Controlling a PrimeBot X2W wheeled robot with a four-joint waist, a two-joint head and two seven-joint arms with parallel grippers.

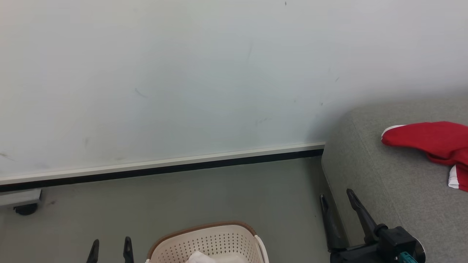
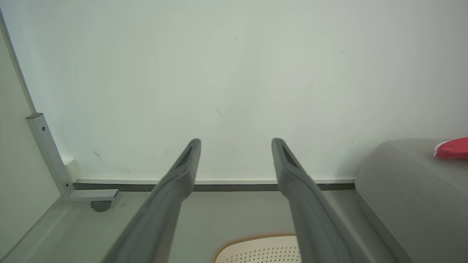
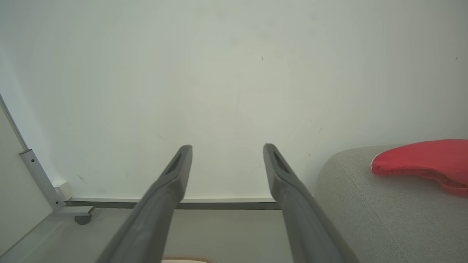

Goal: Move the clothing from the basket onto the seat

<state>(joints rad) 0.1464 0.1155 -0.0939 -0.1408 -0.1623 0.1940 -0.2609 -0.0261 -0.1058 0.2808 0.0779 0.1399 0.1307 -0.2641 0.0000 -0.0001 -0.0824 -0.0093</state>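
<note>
Head view, cream basket held something white, red clothing lay on the grey seat, left tool and right tool stood apart, empty.

No text, label, brand or number can be read in any view. The clothing on the seat shows plain red fabric with white trim. The basket shows perforated plastic.
</note>
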